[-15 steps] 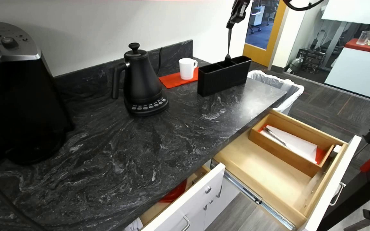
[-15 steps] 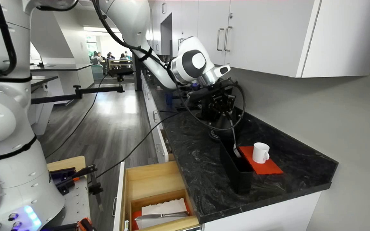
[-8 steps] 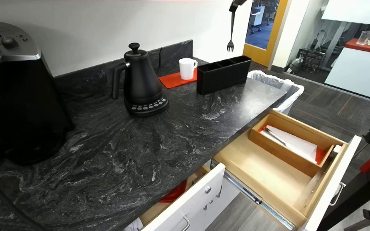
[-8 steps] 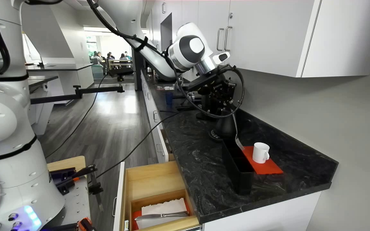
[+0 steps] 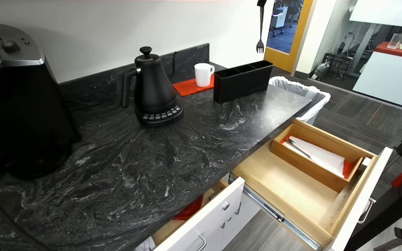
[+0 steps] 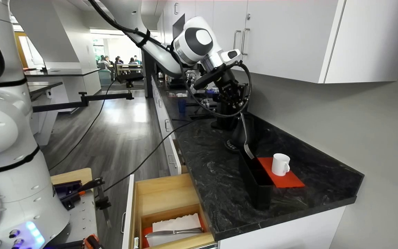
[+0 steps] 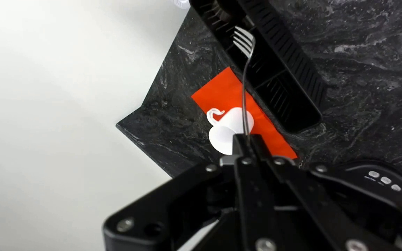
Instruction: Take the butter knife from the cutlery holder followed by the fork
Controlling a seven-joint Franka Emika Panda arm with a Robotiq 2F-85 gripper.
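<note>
My gripper [image 7: 248, 138] is shut on the end of the fork's handle. The fork [image 7: 244, 85] hangs tines down, and in an exterior view the fork [image 5: 261, 29] is in the air above the cutlery holder. The long black cutlery holder [image 5: 243, 83] stands on the counter, its compartments facing up; no cutlery can be made out inside. In an exterior view the butter knife [image 6: 173, 232] lies on a white napkin in a wooden box within the pulled-out drawer.
A white mug [image 5: 203, 75] sits on a red napkin [image 5: 190, 87] beside the holder. The black kettle [image 5: 154, 87] and a coffee machine [image 5: 19, 101] occupy the same counter. An extended drawer [image 5: 291, 177] juts out in front, and cabinets [image 6: 282, 38] hang overhead.
The fork has come up out of the holder in my gripper, then drifted along the holder's length. The arm has risen. The holder shifted very slightly.
</note>
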